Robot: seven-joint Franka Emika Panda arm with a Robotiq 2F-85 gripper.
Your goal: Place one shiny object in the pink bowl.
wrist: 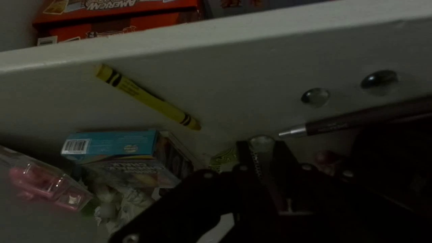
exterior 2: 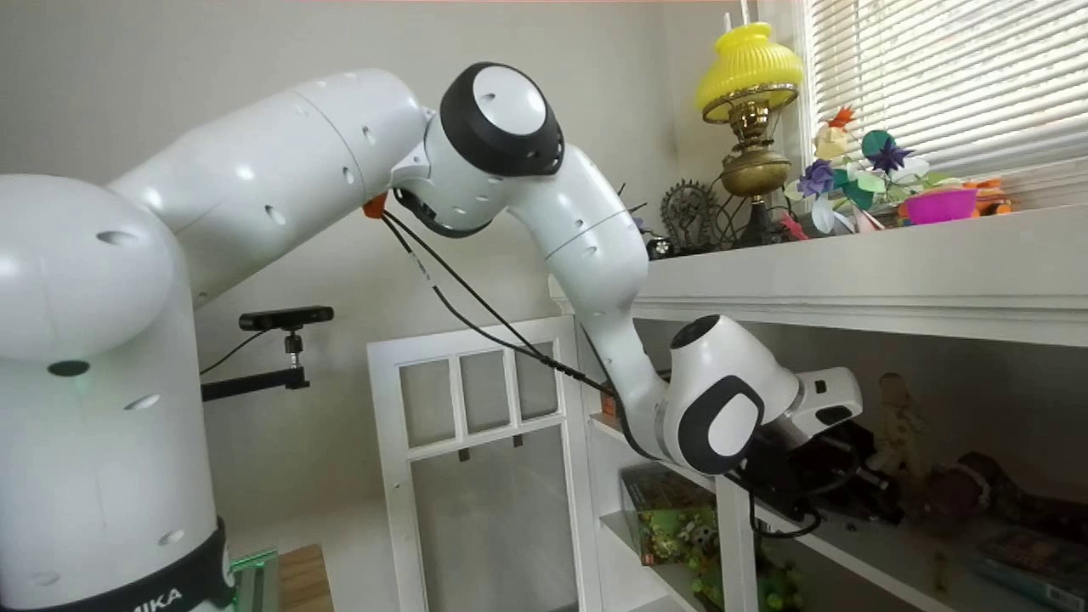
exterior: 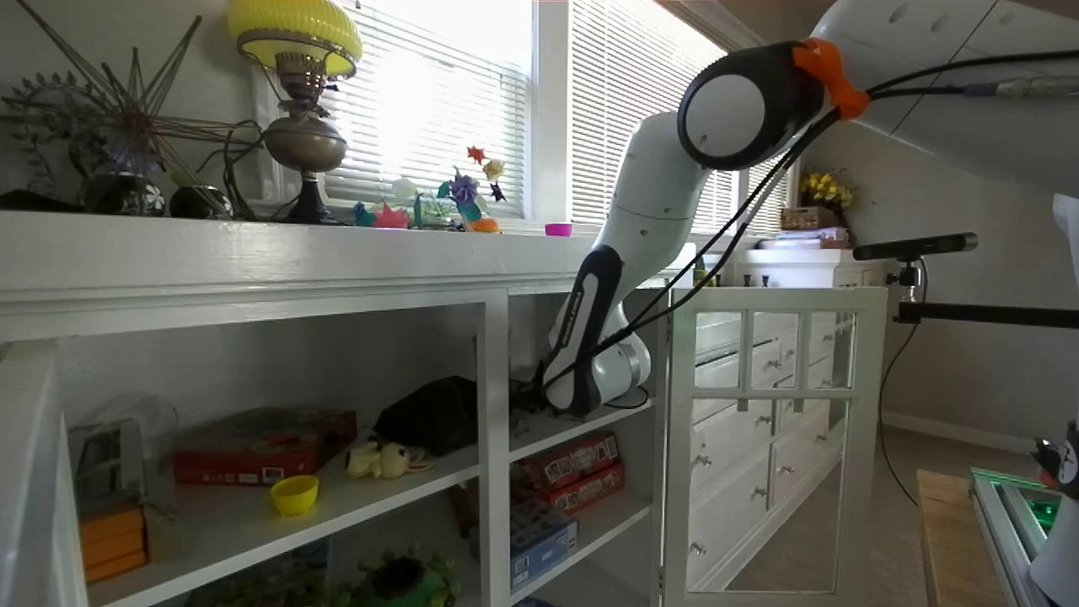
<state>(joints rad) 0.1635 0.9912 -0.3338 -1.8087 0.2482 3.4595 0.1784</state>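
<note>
the gripper (wrist: 262, 145) pinches a shiny gem (wrist: 262, 139) over the shelf (wrist: 222, 84), with two more gems (wrist: 316, 98) on it and the pink bowl (exterior 2: 941, 206) above it.

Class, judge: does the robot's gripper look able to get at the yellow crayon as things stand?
Probably yes: the yellow crayon lies on the shelf near the gripper, nothing visible covering it. But a glassy bead shows between its jaws and, if gripped, would need releasing first.
</note>
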